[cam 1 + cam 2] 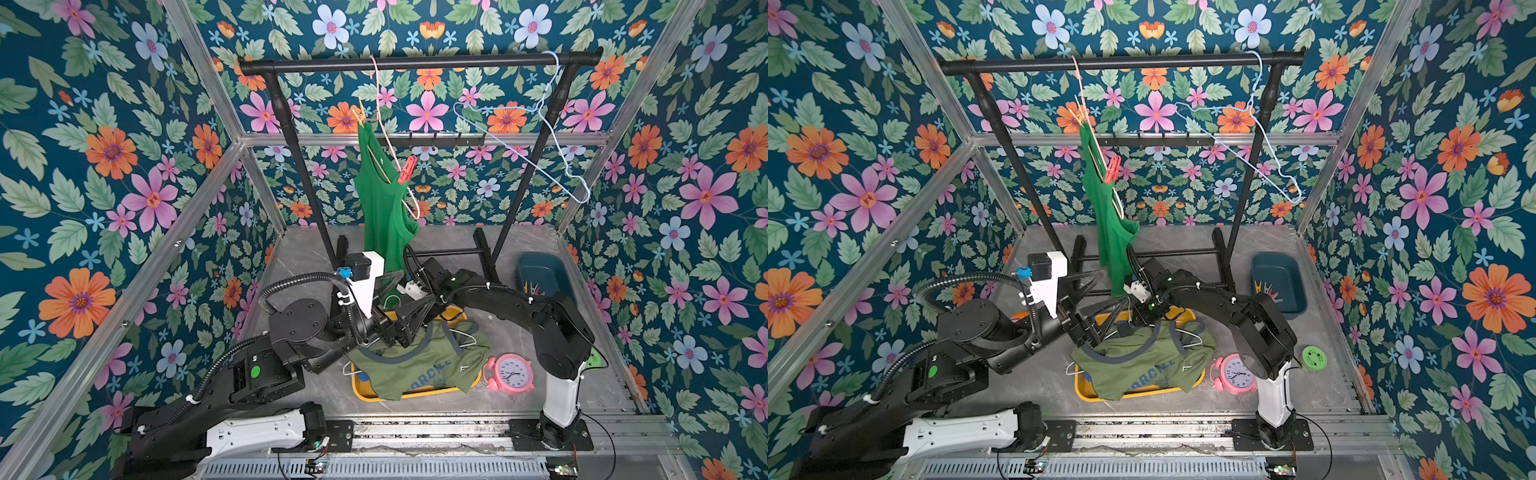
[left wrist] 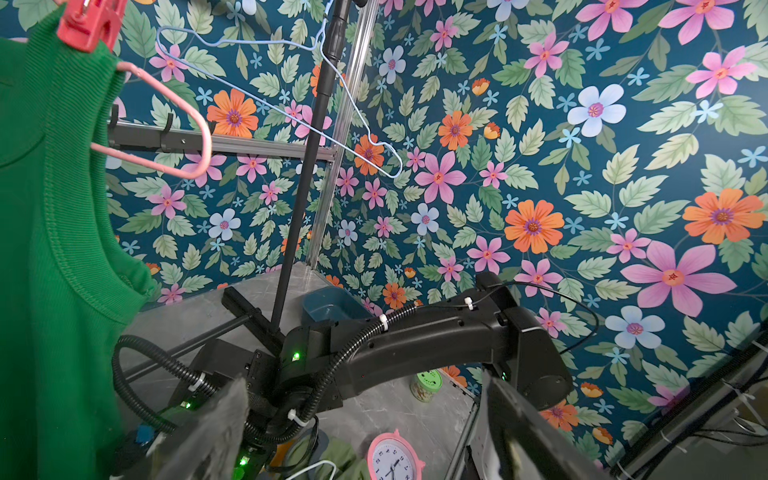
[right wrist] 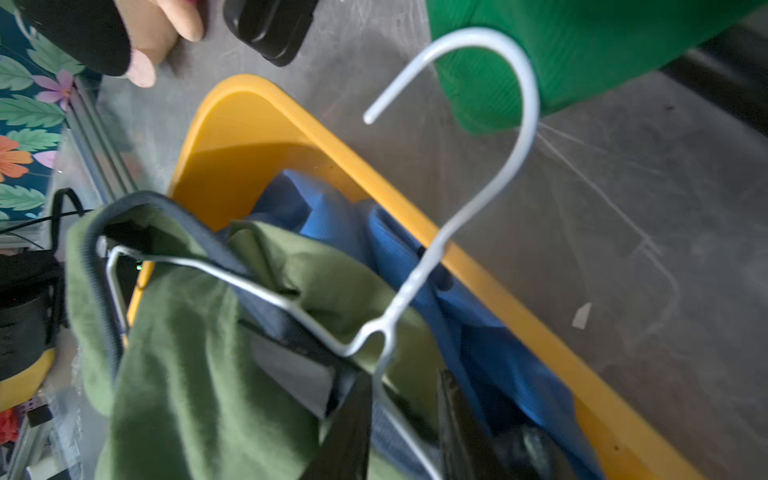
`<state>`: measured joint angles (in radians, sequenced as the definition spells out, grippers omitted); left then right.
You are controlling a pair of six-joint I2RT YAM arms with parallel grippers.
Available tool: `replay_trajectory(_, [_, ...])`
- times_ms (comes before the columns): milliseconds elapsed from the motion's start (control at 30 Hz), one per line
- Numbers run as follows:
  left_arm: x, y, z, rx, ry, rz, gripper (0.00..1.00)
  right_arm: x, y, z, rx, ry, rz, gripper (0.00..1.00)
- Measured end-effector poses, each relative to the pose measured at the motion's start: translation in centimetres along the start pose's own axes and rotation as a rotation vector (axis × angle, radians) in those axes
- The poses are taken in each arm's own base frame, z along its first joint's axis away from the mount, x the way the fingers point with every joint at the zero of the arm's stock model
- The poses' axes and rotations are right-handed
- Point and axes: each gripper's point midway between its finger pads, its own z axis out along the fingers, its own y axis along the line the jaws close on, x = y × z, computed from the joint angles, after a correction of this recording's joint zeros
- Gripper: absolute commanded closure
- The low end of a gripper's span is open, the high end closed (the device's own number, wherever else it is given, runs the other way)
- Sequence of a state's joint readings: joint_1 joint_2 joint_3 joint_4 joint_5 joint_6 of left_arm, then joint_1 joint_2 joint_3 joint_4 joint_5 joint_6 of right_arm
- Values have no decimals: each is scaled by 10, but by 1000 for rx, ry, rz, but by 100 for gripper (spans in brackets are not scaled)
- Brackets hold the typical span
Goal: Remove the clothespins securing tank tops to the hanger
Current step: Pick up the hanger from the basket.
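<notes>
A bright green tank top (image 1: 382, 208) hangs from a pink hanger (image 1: 384, 124) on the black rack. A red clothespin (image 1: 407, 169) pins one strap and a pale yellow clothespin (image 1: 360, 116) the upper strap. The olive tank top (image 1: 419, 365) and the blue tank top (image 3: 415, 257) lie in the yellow tray (image 1: 365, 395). My left gripper (image 2: 363, 378) stands open in front of the green top, holding nothing. My right gripper (image 3: 405, 374) points down into the tray, jaws narrow around the wire of a white hanger (image 3: 478, 187) and the olive top's grey trim.
A teal bin (image 1: 544, 266) at the right holds loose clothespins (image 1: 532, 286). An empty light blue hanger (image 1: 519, 137) hangs at the rack's right end. A pink alarm clock (image 1: 513, 374) stands beside the tray, with a green-lidded jar (image 1: 1314, 357) behind my right arm.
</notes>
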<state>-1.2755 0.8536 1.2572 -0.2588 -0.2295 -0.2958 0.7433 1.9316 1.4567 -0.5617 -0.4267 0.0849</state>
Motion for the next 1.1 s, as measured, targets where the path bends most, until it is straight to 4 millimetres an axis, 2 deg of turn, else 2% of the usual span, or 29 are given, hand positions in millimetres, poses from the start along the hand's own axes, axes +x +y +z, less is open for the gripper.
replay_trajectory(200, [-1,0,-1,1,-2,-5,8,10,6,11,9,40,-40,76])
replay_trajectory(433, [-1,-1,-1,9,-1,-12,8,18,8,4,25,40,-63,95])
replay_trajectory(733, [-1,-3,1,13,1,-12,8,14,10,-1,30,12,-71,100])
replay_trajectory(900, [-4,-5,0,20,-3,-14,8,8,16,-28,60,-83,-111,100])
replay_trajectory(1100, [-4,-3,-2,17,-9,-19,9,-2,30,-78,92,-241,-183,100])
